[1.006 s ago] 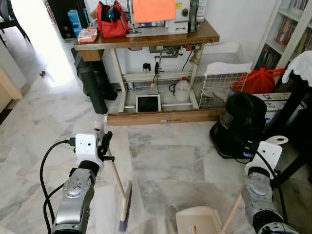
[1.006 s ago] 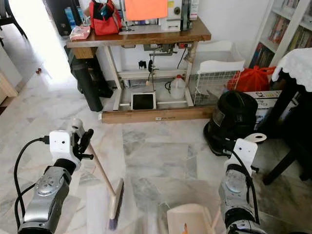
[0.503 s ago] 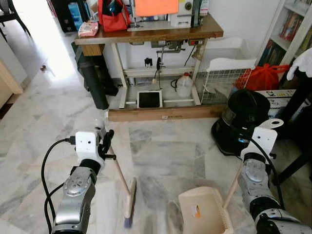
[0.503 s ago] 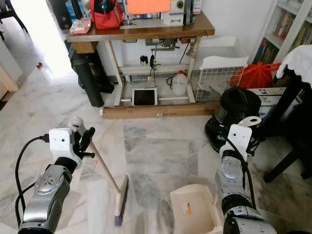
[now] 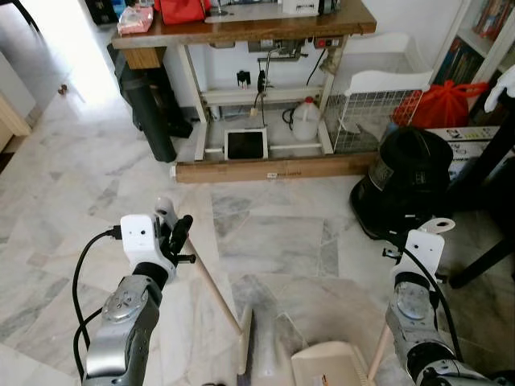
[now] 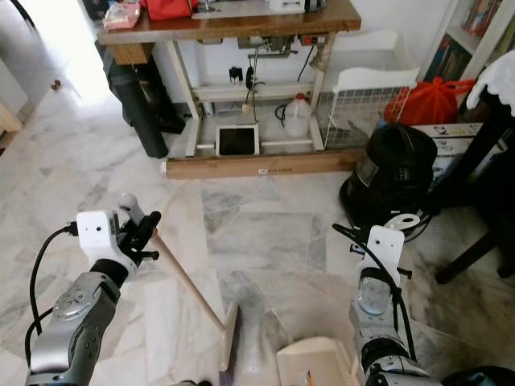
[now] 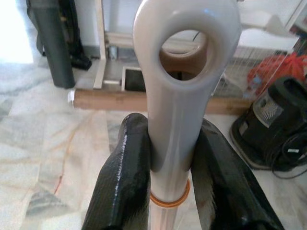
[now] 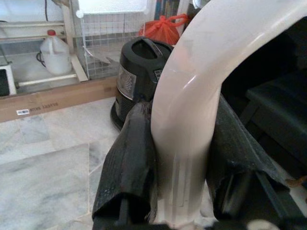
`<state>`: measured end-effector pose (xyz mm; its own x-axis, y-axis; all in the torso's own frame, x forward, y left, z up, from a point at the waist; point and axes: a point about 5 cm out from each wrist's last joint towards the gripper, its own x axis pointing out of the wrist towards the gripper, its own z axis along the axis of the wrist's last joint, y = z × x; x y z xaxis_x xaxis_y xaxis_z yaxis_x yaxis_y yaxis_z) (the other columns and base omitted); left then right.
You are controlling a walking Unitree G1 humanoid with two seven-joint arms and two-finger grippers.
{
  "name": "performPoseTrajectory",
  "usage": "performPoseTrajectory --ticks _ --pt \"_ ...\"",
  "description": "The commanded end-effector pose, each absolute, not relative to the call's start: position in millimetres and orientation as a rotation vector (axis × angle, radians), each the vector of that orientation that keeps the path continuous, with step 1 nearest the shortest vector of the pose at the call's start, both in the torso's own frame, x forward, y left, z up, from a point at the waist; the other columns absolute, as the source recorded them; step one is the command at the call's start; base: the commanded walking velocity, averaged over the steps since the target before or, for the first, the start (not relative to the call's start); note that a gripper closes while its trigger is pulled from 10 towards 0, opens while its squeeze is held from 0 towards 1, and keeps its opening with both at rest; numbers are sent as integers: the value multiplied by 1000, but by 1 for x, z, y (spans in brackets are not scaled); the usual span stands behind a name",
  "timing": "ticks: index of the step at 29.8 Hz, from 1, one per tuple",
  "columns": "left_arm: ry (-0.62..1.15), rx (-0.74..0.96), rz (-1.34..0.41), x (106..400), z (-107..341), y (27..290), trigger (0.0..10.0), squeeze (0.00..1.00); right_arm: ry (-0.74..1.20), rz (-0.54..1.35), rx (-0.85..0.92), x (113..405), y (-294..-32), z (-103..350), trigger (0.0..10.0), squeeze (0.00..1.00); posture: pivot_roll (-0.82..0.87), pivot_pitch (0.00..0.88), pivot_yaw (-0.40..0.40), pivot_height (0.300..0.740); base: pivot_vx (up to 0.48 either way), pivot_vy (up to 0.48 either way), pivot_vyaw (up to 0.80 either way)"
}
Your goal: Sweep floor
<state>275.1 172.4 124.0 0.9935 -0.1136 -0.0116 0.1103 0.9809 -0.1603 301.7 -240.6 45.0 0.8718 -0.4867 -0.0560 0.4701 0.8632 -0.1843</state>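
My left gripper is shut on the pale top end of a broom handle, with one black finger on each side of it. The wooden stick slants down to my right, and the broom head rests on the marble floor. A cream dustpan lies just right of the head, cut off by the picture's lower edge. Its cream handle rises into my right gripper, which is shut on it low at the right.
A wooden sewing table stands ahead, with a long plank on the floor before it. At the right are a black vacuum cleaner, a wire basket and a dark table leg. Open marble floor lies between me and the plank.
The broom head has swung right across the floor, closer to the dustpan. The dustpan came forward, then dropped back to the picture's lower edge. The camera has tipped down a little.
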Motion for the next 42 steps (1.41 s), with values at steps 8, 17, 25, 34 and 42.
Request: performPoseTrajectory --ticks 8,17,25,34,42 --pt "-39 -135 -65 277 141 187 10000 0 90 -521 -168 302 -240 46 10000 0 165 206 49 740 0 0 0" --pt "-16 -116 -94 280 138 189 10000 0 38 -602 -248 313 -246 64 10000 0 170 207 55 740 0 0 0" --pt "-26 -120 -68 279 141 198 10000 0 -24 -618 -197 318 -247 75 10000 0 174 208 54 740 0 0 0" --pt "-29 -135 -88 277 142 192 10000 0 -13 -515 18 323 -236 72 10000 0 175 218 60 740 0 0 0" --pt "-23 -143 -106 276 141 190 10000 0 -13 -517 -25 318 -243 69 10000 0 177 216 63 740 0 0 0"
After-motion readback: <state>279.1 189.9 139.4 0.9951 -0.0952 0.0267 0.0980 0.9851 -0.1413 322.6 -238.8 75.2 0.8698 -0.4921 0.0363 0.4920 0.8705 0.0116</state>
